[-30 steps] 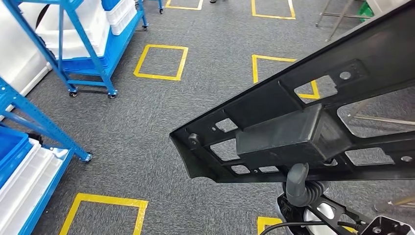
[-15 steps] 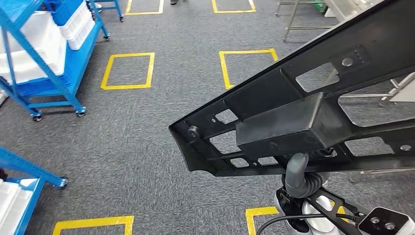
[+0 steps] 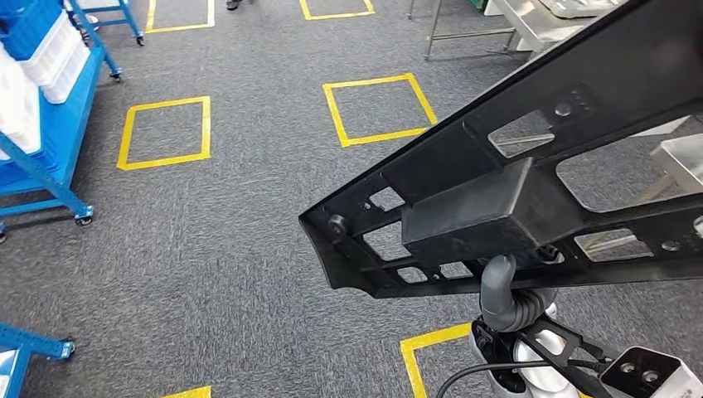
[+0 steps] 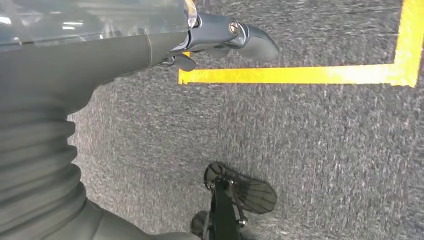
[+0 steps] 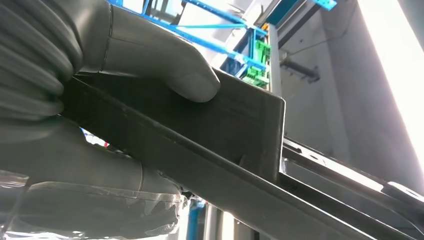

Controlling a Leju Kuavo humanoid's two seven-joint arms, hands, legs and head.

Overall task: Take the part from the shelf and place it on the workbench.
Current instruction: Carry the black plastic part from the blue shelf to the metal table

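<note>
The part [image 3: 489,207] is a long black plastic frame with cut-out windows and a boxy block at its middle. It crosses the right half of the head view, raised above the floor and tilted up toward the far right. My right hand [image 3: 506,303] grips it from below, under the block. In the right wrist view its thumb [image 5: 150,55] presses on the block of the part [image 5: 240,125], with the other fingers under the rail. My left hand [image 4: 225,37] hangs over the grey carpet, fingers stretched out and holding nothing.
A blue wheeled shelf [image 3: 41,124] with white bins stands at the far left. Steel tables [image 3: 530,16] stand at the upper right, with another steel surface [image 3: 684,162] behind the part. Yellow taped squares [image 3: 377,108] mark the grey carpet.
The camera has turned right: the blue shelves have slid off to the left and steel tables have come in at the upper right. The part stays in my right hand's grip.
</note>
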